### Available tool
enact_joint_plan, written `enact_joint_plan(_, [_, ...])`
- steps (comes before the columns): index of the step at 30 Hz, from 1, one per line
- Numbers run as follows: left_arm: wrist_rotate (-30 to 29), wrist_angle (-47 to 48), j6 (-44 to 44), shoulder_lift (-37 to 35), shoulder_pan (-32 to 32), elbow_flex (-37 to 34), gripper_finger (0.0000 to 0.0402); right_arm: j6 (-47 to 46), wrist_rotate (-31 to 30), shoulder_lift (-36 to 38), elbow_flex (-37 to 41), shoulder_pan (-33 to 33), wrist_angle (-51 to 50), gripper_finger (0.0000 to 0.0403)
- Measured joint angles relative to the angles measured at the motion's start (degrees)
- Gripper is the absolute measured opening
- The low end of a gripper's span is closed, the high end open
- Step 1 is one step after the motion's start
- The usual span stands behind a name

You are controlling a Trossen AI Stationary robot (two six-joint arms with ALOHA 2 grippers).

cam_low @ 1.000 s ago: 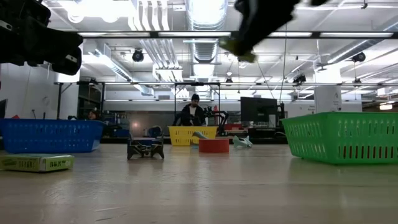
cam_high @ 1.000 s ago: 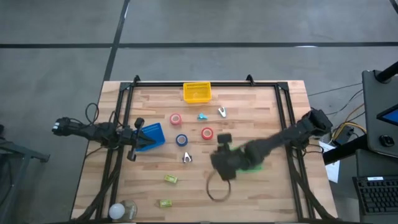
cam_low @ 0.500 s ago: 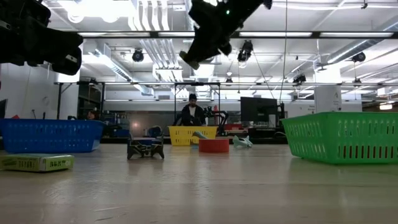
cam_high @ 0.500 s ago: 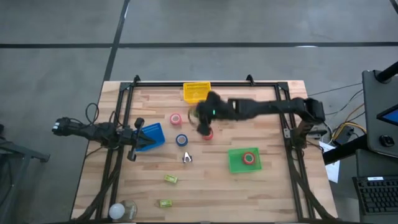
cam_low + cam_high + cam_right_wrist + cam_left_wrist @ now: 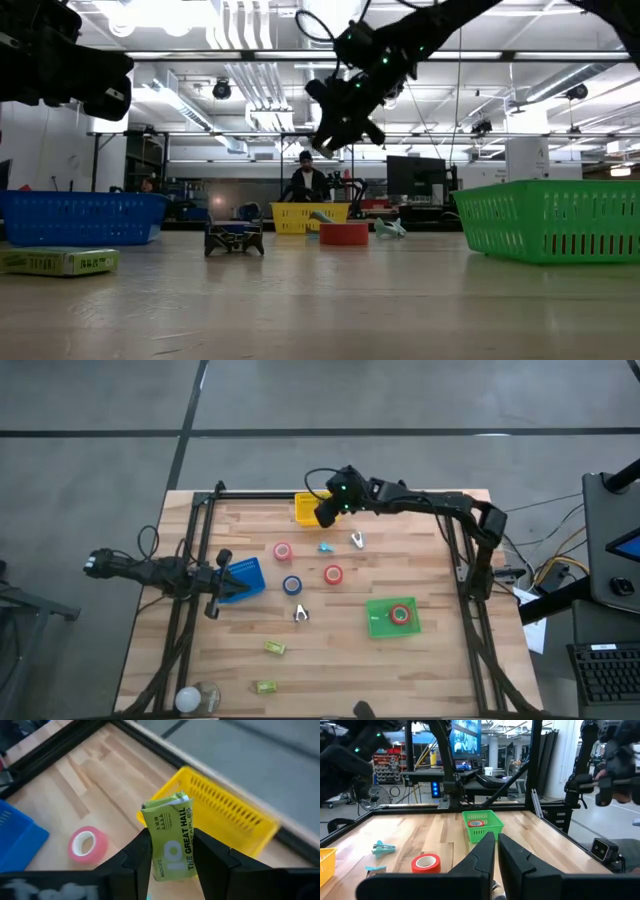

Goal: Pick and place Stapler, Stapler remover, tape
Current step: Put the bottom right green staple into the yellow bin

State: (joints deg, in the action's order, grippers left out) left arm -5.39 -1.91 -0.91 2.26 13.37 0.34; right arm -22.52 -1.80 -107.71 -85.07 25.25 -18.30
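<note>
Our left gripper [image 5: 496, 851] waited with jaws nearly shut, a red tape roll [image 5: 425, 863] ahead. Our right gripper [image 5: 170, 851] pinched a light, stiff staple box [image 5: 171, 841] by its sides, yellow basket [image 5: 235, 817] just beyond.

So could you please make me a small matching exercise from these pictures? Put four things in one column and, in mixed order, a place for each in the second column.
Things:
1. green staples box
2. red tape roll
3. blue tape roll
4. left hand

Places:
A. inside the green basket
B. on the bare wood, mid-table
C. by the blue basket at the table's left side
D. held in the right hand, near the yellow basket

Pairs: 1-D, 2-A, 3-B, 4-C
</note>
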Motion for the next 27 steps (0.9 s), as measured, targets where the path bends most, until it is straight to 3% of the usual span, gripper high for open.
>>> enact_joint_plan(4, [0.0, 0.03, 0.0, 0.02, 0.01, 0.0, 0.0026, -0.73, 1.84, -4.09, -3.32, 1.71, -1.62, 0.0117])
enact_joint_plan(14, [0.04, 0.09, 0.0, 0.04, 0.01, 0.0, 0.0026, -1.51, 1.82, -15.64, -16.71, 6.2, -17.95, 0.0129])
enact_joint_plan(27, [0.05, 0.13, 0.02, 0.04, 0.01, 0.0, 0.0026, 1.39, 1.68, -24.78, -30.1, 6.84, -32.7, 0.0124])
